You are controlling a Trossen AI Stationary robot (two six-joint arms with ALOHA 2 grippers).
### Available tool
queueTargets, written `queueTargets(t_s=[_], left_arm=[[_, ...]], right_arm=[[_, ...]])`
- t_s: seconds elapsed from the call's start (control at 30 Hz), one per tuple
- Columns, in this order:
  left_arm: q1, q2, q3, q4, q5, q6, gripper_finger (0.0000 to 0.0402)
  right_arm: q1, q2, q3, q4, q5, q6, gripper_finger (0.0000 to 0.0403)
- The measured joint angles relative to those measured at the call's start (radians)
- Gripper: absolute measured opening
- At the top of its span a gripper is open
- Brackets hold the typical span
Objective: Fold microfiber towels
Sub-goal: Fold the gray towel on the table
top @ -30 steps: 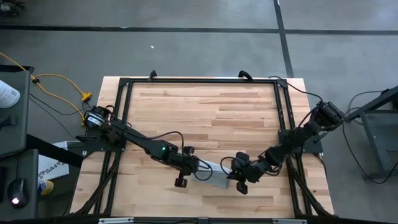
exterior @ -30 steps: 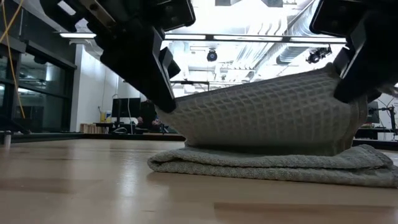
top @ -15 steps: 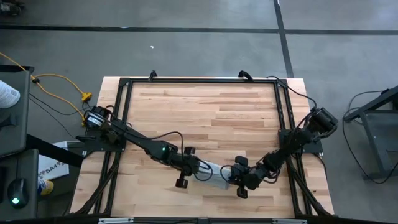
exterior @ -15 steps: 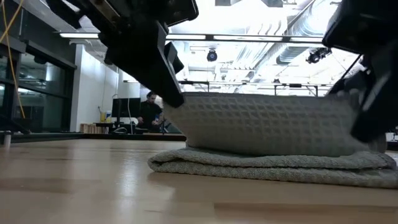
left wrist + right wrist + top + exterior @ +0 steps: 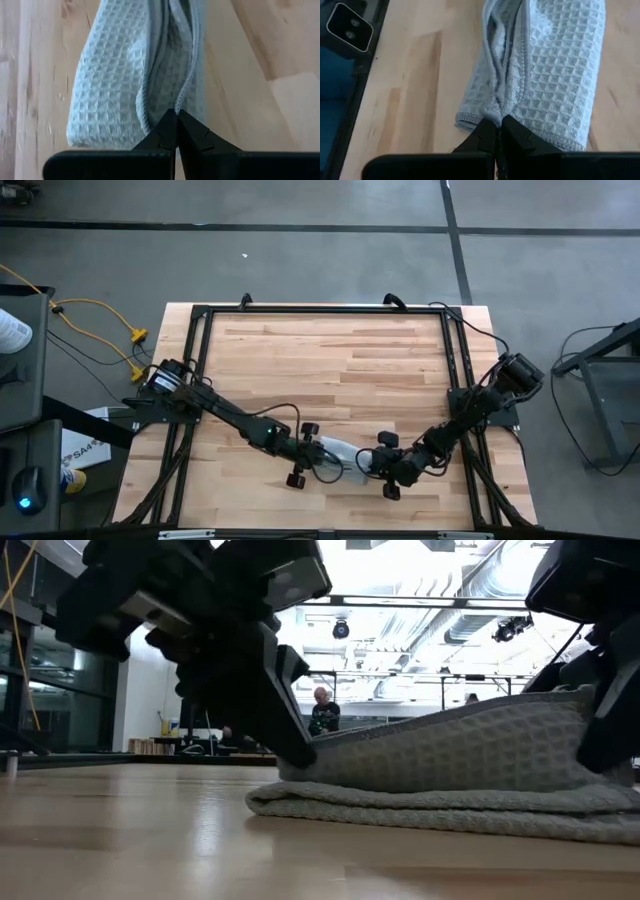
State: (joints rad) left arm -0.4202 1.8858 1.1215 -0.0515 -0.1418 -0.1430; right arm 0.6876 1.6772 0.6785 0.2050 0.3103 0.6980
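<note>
Two grippers were at work on the towel [image 5: 340,454], which lay near the front edge of the wooden table [image 5: 330,350], roughly midway between its sides. My left gripper [image 5: 313,454] reached in from the left and was clamped on the towel's left end; in the left wrist view my fingers [image 5: 176,131] met tip to tip with a hemmed edge of the waffle-weave cloth [image 5: 145,75] pinched between them. The towel was folded into a narrow layered bundle: in the low view its lower layers [image 5: 440,805] rested flat on the tabletop, while the upper layer [image 5: 470,745] was raised, low at one end and higher at the other. My right gripper [image 5: 377,464] reached in from the right and was closed on the towel's right end; in the right wrist view my fingers [image 5: 497,135] were pressed together on the cloth's hemmed edge [image 5: 545,75]. Behind the table, a person [image 5: 322,710] was visible in the room.
</note>
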Motion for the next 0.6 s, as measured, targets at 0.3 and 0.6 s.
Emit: queueTargets(t_s=[0.3,0.6], left_arm=[[-0.002,0.0,0.0,-0.001,0.048,0.0,0.0002],[-0.002,0.0,0.0,0.004,0.088,-0.023,0.0019]], right_arm=[[0.0,0.0,0.0,0.016,-0.051,0.021,0.0023],[0.0,0.06,0.0,0.088,-0.075,0.04,0.0059]])
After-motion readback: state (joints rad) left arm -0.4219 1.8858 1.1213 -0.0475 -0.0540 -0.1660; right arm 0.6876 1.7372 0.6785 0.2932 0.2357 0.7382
